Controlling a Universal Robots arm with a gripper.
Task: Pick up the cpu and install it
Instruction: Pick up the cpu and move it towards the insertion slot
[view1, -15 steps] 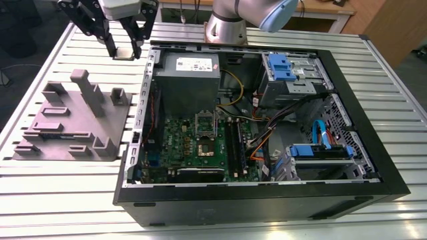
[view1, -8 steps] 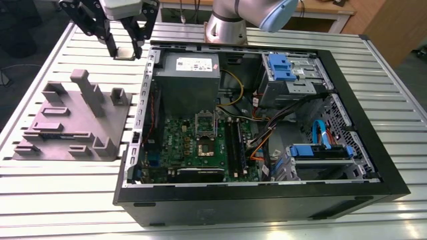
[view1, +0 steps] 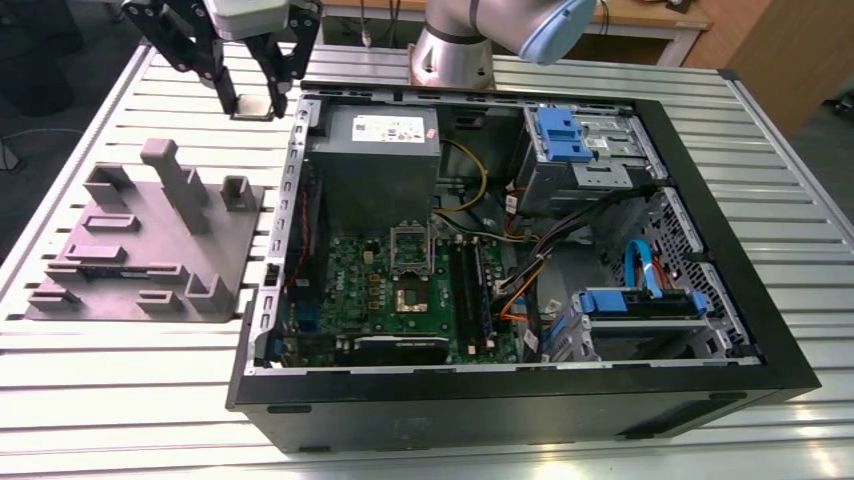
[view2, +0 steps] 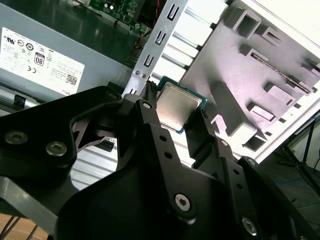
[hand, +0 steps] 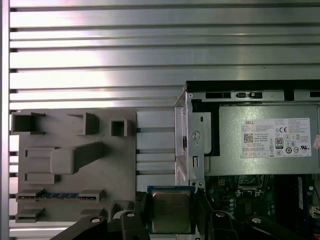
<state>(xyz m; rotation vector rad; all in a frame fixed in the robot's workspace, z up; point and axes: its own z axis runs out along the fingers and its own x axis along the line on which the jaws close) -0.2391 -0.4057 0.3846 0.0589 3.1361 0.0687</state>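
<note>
Exterior view: hand (view1: 254, 104) hangs raised above the tabletop (view1: 120, 400), over the strip between the grey fixture (view1: 134, 255) and the open computer case (view1: 534, 400), close to the case corner by the power supply (view1: 380, 160). Its two dark fingers (view1: 224, 92) are drawn in on a small flat piece, the cpu (view1: 254, 110), which is off every surface. Inside the case, the motherboard (view1: 400, 300) lies flat; its socket (view1: 408, 296) sits with the metal frame swung up, well apart from the hand. Arm base (view1: 454, 50) stands beyond the case. Second wrist view: cpu (view2: 177, 107) is gripped by two opposite edges, one finger (view2: 150, 117) on each side, silvery top face showing with its thin greenish rim. Hand (view2: 177, 120) is narrowed to the chip's width. Power supply (view2: 40, 55) shows to one side of the chip, fixture (view2: 260, 75) to the other. First wrist view: cpu (hand: 170, 211) is held level between the fingers (hand: 140, 212), hand (hand: 171, 215) clamped on it; beneath lie the fixture (hand: 75, 165), the slatted tabletop (hand: 150, 50) and the case's corner with the power supply (hand: 265, 145).
</note>
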